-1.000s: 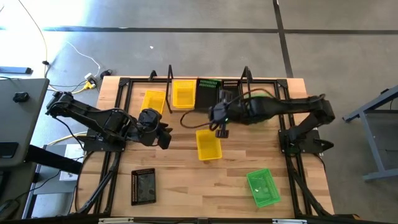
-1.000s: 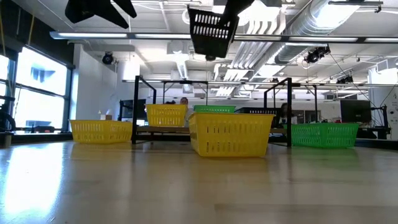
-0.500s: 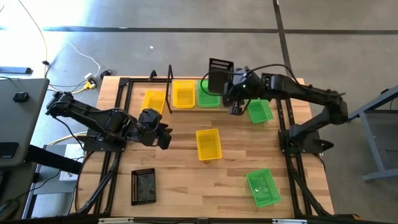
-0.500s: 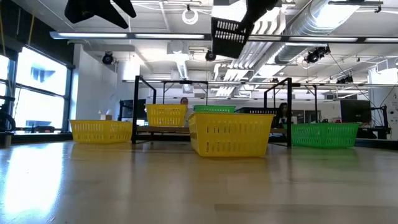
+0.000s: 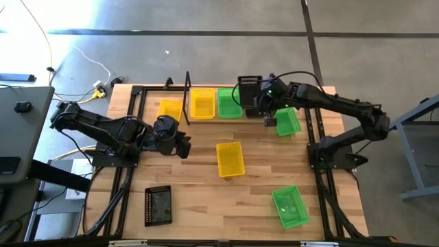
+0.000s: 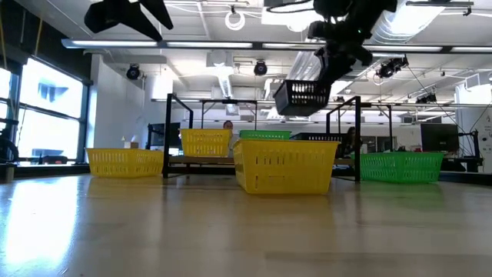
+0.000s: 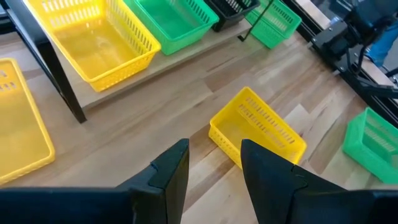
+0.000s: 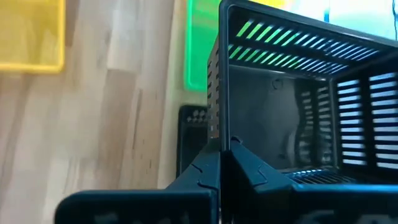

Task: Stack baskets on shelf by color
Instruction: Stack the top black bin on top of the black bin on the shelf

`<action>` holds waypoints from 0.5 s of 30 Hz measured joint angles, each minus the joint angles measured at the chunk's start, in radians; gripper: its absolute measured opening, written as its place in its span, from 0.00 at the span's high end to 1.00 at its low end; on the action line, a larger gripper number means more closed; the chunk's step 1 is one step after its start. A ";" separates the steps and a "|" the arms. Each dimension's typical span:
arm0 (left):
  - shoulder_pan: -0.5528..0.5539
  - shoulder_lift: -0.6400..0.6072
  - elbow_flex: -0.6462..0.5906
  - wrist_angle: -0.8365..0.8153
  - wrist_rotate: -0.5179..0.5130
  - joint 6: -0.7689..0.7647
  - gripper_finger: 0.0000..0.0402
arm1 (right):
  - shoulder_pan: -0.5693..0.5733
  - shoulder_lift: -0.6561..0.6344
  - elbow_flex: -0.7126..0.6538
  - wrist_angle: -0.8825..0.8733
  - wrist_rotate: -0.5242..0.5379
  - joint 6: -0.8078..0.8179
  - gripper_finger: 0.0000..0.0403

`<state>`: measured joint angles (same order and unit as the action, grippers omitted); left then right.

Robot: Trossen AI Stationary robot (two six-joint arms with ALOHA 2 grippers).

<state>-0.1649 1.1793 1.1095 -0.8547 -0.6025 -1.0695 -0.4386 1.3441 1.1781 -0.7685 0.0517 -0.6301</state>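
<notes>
the right gripper (image 5: 266, 110) is clenched on the wall of a small black plastic mesh basket (image 5: 247, 91), holding it in the air above the right part of the narrow light-wood shelf with thin black upright frames (image 5: 187, 92). in the low view the black basket (image 6: 303, 98) hangs well clear of the tabletop, tilted, with the shelf behind and below it. the right wrist view shows the two dark fingers (image 8: 208, 171) pressed together on the basket's wall.

on the shelf a yellow mesh basket (image 5: 202, 103) and a bright green mesh basket (image 5: 230, 103) sit side by side. another yellow basket (image 5: 169, 112) rests on the wooden table (image 5: 192, 199) just left of the shelf's left frame, and a green basket (image 5: 287, 122) lies tilted near its right end. a third yellow basket (image 5: 230, 159) sits mid-table, and a third green one (image 5: 289, 206) toward the front right. a dark flat item (image 5: 158, 205) lies at the front left; what it is i cannot quite tell.

the left gripper (image 5: 184, 145) hovers above the table left of the middle yellow basket, fingers (image 7: 169, 173) apart and holding nothing.
</notes>
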 joint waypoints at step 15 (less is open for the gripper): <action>0.064 0.000 0.000 0.000 -0.008 0.000 0.66 | -0.086 0.000 -0.095 0.007 -0.046 -0.051 1.00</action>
<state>-0.1014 1.1797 1.1095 -0.8543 -0.6107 -1.0698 -0.5246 1.3441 1.0832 -0.7619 0.0055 -0.6812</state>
